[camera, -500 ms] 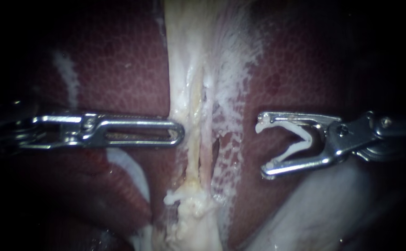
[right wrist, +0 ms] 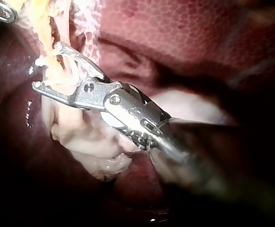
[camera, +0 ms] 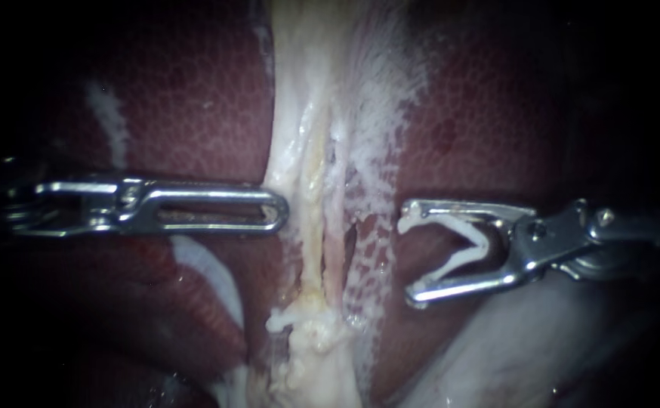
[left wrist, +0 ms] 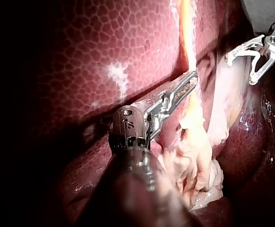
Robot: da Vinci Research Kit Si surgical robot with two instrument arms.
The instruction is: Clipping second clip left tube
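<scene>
A pale strand runs down the middle of the endoscope view, with a yellowish left tube (camera: 311, 227) and a pinkish right tube (camera: 335, 242) side by side. My left instrument (camera: 281, 210) has its slotted jaws shut on the strand's left edge, which bows toward it. My right instrument (camera: 409, 258) holds an open white clip (camera: 470, 238) between wide-apart jaws, just right of the tubes and clear of them. In the left wrist view my left instrument (left wrist: 192, 78) lies against the yellow strand. In the right wrist view my right instrument (right wrist: 45, 65) stands beside the tubes.
Dark red liver (camera: 194, 98) lies on both sides of the strand. A ragged pale knot of tissue (camera: 303, 321) sits below the tubes. Smooth whitish tissue (camera: 511, 340) lies under the right instrument's shaft.
My right instrument has moved left with the clip, closer to the tubes. My left instrument has drawn a little to the left, and the strand's edge has followed it.
</scene>
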